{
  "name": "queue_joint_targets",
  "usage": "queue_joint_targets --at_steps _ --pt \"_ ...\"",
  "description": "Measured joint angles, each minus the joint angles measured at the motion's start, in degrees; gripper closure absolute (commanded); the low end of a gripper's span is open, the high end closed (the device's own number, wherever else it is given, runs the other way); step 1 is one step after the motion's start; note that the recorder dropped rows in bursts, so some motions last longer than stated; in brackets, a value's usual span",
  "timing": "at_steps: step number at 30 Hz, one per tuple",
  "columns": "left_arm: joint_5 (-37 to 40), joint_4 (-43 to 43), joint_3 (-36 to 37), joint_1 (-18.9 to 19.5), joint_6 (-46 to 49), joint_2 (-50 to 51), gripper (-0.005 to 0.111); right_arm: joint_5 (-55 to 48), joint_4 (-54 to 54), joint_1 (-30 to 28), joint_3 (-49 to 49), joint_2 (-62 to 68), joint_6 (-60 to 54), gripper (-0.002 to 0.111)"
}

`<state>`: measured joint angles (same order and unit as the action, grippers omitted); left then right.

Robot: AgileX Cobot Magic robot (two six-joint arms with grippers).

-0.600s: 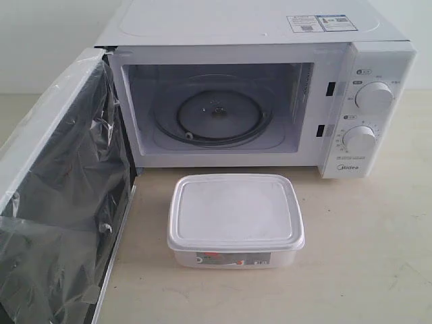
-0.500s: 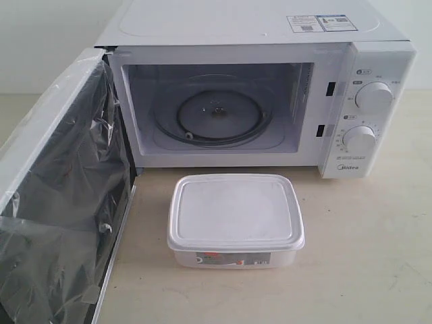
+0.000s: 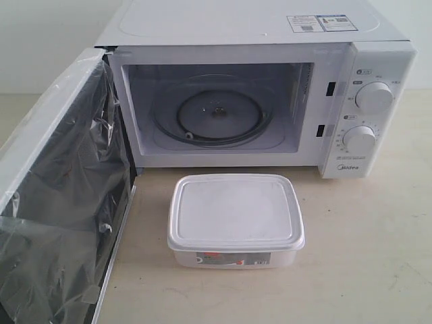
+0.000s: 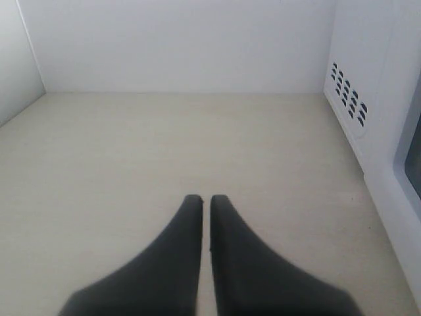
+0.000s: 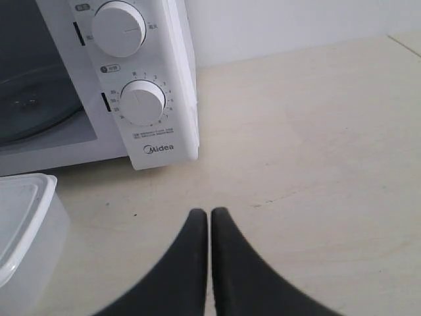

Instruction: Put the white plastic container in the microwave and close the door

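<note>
White plastic container (image 3: 235, 219) sits on the table (image 3: 364, 256) just before the microwave (image 3: 236, 20), whose door (image 3: 61, 196) stands wide for loading; our left gripper (image 4: 202, 197) and right gripper (image 5: 209, 210) are pressed together, holding nothing.

A pale beige tabletop (image 3: 364, 270) meets a plain white wall (image 4: 177, 46) in even light

I see the white plastic container (image 3: 235, 216) lying flat on the desk (image 3: 364, 256), lid on, label facing near, just in front of the microwave (image 3: 236, 50). The door (image 3: 61, 202) stands swung wide left, loose film over its dark window. 2 knobs (image 3: 373, 96) sit on the right.
</note>
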<state>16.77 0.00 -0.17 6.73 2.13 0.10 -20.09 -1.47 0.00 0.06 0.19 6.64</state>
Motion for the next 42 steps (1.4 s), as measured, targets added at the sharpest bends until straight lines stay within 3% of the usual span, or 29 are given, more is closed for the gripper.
queue_joint_targets --at_steps 6,12,17,33,42 --pt "0.0 0.0 0.0 0.0 0.0 0.0 0.102 1.2 -2.6 0.0 0.0 0.0 2.5 0.108" --pt "0.0 0.0 0.0 0.0 0.0 0.0 0.102 12.6 -18.6 0.0 0.0 0.0 5.7 0.108" --pt "0.0 0.0 0.0 0.0 0.0 0.0 0.102 17.8 -25.4 0.0 -1.6 0.0 6.0 0.108" --pt "0.0 0.0 0.0 0.0 0.0 0.0 0.102 32.3 -26.5 0.0 -10.6 -0.2 3.9 0.108" --pt "0.0 0.0 0.0 0.0 0.0 0.0 0.102 29.4 -24.0 0.0 -18.5 1.6 3.8 0.108"
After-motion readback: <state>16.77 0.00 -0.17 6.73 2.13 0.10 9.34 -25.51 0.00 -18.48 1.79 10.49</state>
